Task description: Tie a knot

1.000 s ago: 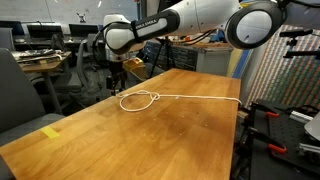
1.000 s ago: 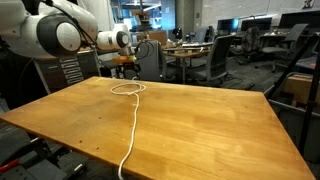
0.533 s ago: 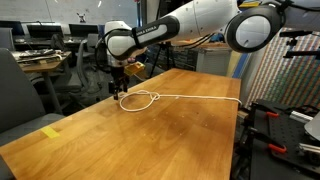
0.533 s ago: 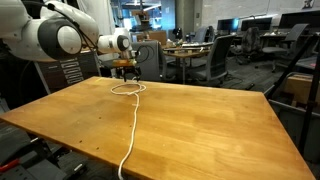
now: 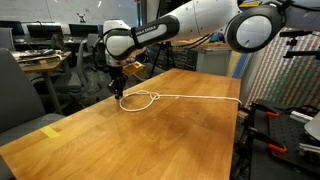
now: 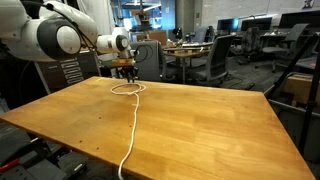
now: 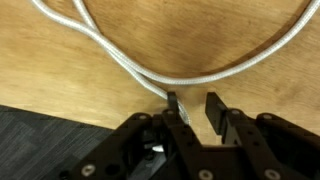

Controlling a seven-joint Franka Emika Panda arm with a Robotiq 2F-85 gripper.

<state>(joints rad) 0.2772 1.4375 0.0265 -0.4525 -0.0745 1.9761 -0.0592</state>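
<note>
A thin white rope [image 5: 190, 98] lies on the brown wooden table [image 5: 150, 140] and runs from the edge to the knot [image 5: 140, 100], a small crossed loop near the far corner. The knot [image 6: 126, 89] shows in both exterior views. My gripper [image 5: 118, 90] hangs low at the loop's outer edge and also appears in an exterior view [image 6: 129, 77]. In the wrist view my gripper [image 7: 192, 100] stands partly narrowed, with bare wood showing in the gap. The rope [image 7: 120, 62] runs up against the inner side of one finger [image 7: 172, 105] and is not clamped.
The table edge lies right under the gripper, with dark floor [image 7: 40, 130] beyond it. A grey chair [image 5: 20, 95] stands beside the table and a yellow tag [image 5: 50, 131] lies on the near corner. Black stands [image 5: 275, 130] line one side; office desks and chairs [image 6: 220, 60] fill the background.
The gripper has come down onto the edge of the rope loop and its jaws have narrowed. The rope has not visibly moved.
</note>
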